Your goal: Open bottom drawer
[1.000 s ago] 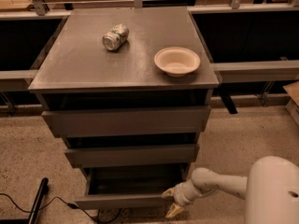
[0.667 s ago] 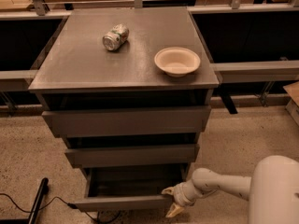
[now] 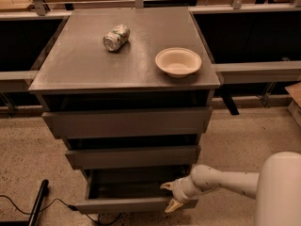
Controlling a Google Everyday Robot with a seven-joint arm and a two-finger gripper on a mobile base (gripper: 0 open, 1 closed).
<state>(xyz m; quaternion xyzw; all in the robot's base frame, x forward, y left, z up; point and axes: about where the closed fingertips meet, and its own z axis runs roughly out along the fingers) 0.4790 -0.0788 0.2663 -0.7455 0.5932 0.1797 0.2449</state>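
The bottom drawer [image 3: 127, 205] of the grey cabinet is pulled out toward me, and its grey box interior [image 3: 136, 185] shows. Its plain flat front runs along the bottom of the view. My gripper [image 3: 169, 196] is at the right end of that drawer front, on a white arm coming in from the right. Its two pale fingers are spread, one fingertip [image 3: 165, 186] above the front's top edge and one [image 3: 170, 206] in front of it. The two larger drawer fronts [image 3: 127, 122] above stand slightly out too.
A crushed can [image 3: 115, 36] and a white paper bowl [image 3: 178, 61] rest on the cabinet top [image 3: 84, 65]. A black cable and a black bar [image 3: 37, 202] lie on the speckled floor at the left. My white base [image 3: 282, 192] fills the lower right.
The bottom drawer has slid a little further out toward me, and the gripper moved with it, rising a little.
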